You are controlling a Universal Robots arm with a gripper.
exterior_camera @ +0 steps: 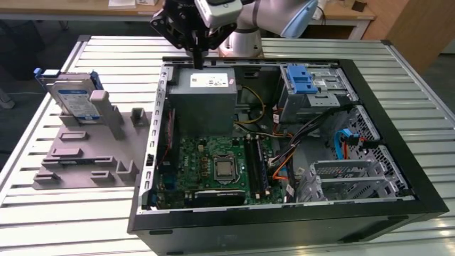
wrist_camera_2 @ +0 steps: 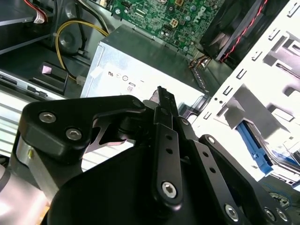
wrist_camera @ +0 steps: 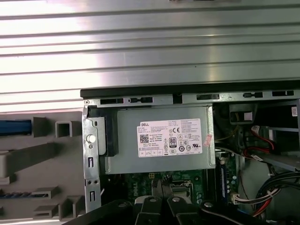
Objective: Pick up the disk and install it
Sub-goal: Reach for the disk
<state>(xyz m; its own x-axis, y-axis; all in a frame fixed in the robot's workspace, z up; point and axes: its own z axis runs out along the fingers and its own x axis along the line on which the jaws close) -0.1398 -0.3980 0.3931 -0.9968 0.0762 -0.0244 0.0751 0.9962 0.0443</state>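
Observation:
The disk (exterior_camera: 74, 98), silver with a white-and-blue label and a blue carrier bracket, stands upright in a grey holder (exterior_camera: 89, 149) at the exterior view's left, outside the computer case. My gripper (exterior_camera: 197, 60) hangs well to its right, over the back edge of the open case and just above the grey metal box (exterior_camera: 206, 101). Its black fingers (wrist_camera_2: 162, 101) are pressed together with nothing between them. In the first wrist view the gripper (wrist_camera: 161, 186) points down at that box (wrist_camera: 159, 140) and its white sticker.
The open black computer case (exterior_camera: 398, 176) lies on a slatted metal table (exterior_camera: 64, 213). Inside are a green motherboard (exterior_camera: 213, 165), loose cables (exterior_camera: 284, 154) and a drive cage with a blue ridged latch (exterior_camera: 302, 80). The grey holder has several empty slots.

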